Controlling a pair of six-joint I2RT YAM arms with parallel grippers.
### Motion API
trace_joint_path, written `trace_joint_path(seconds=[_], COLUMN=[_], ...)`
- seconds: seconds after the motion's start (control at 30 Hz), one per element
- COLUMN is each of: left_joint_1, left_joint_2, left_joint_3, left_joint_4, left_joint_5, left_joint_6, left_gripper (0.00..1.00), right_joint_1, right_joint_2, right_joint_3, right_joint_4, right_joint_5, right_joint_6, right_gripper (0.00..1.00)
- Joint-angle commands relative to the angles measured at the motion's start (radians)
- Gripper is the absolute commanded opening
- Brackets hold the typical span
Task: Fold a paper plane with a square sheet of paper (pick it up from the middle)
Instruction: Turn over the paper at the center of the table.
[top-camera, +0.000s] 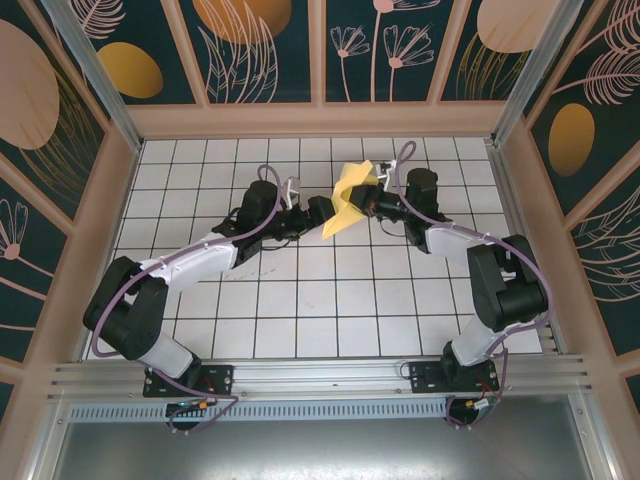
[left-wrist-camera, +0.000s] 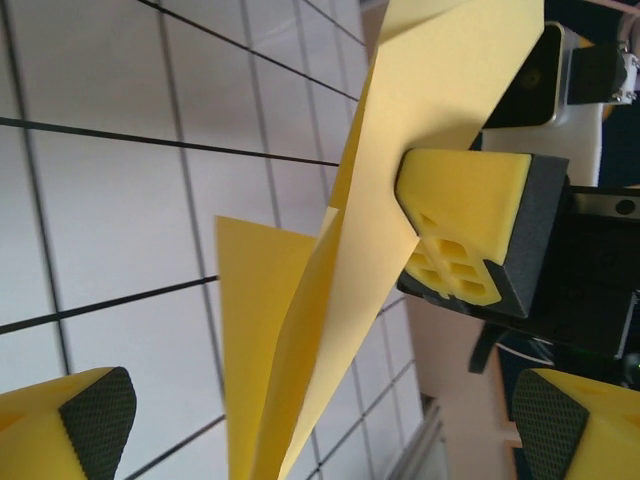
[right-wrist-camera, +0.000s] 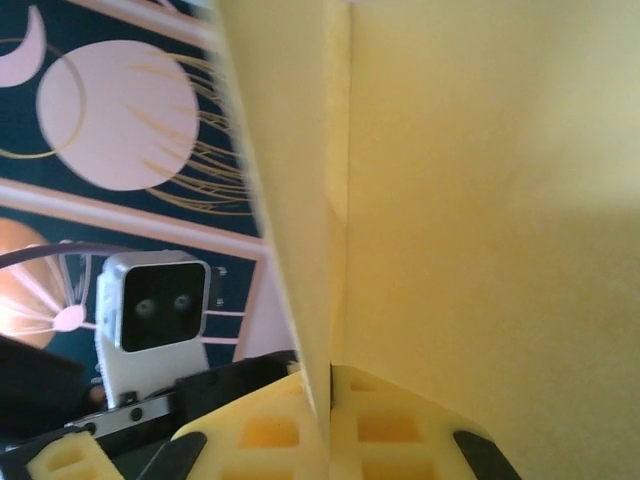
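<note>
Work area: white surface with a black grid (top-camera: 300, 300), enclosed by dark teal wall panels printed with pale plant motifs (top-camera: 400, 50).
Arm layout: both arms reach inward from the near edge and meet above the middle of the far half of the surface.
Task item: pale-yellow sheet of paper (top-camera: 348, 195), thin and plain, partly folded into angled flaps with sharp creases.
Task item position: raised off the surface between the two hands, with one pointed flap hanging down toward the left hand (top-camera: 322, 212).
Left hand state: wide open. Its yellow fingers with black textured pads (left-wrist-camera: 95, 415) sit at opposite lower corners of the left wrist view.
Left hand contact: the lower flaps of the sheet (left-wrist-camera: 320, 330) pass through the gap between those fingers. No pad is pressed on the paper.
Right hand position: right hand (top-camera: 368, 205) at the right side of the sheet, facing the left hand.
Right hand state: closed on the sheet. Its two yellow honeycomb fingers (right-wrist-camera: 400, 440) meet with a paper layer clamped between them.
Right hand, opposing view: one yellow finger block (left-wrist-camera: 455, 215) lies flat against the upper panel of the sheet.
Fold detail: a straight crease (right-wrist-camera: 340, 200) runs up from the clamp point.
Background item: white camera housing with a dark lens window (right-wrist-camera: 155, 310), seen to the left of the sheet.
</note>
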Motion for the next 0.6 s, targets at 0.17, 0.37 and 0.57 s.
trace_joint_path(seconds=[0.17, 0.37, 0.57], left_joint_1=[0.004, 0.005, 0.004], left_joint_2=[-0.004, -0.011, -0.030], left_joint_3=[-0.017, -0.015, -0.027], left_joint_4=[0.195, 0.245, 0.258], left_joint_5=[0.111, 0.108, 0.069], left_joint_6=[-0.047, -0.031, -0.011], left_gripper=[0.95, 0.74, 0.46], right_joint_1=[0.008, 0.019, 0.018], right_joint_2=[0.001, 0.001, 0.000], right_joint_3=[0.026, 0.015, -0.006], right_joint_4=[0.293, 0.337, 0.333], right_joint_5=[-0.144, -0.172, -0.171], right_joint_6=[0.210, 0.249, 0.250], right_gripper=[0.03, 0.04, 0.04])
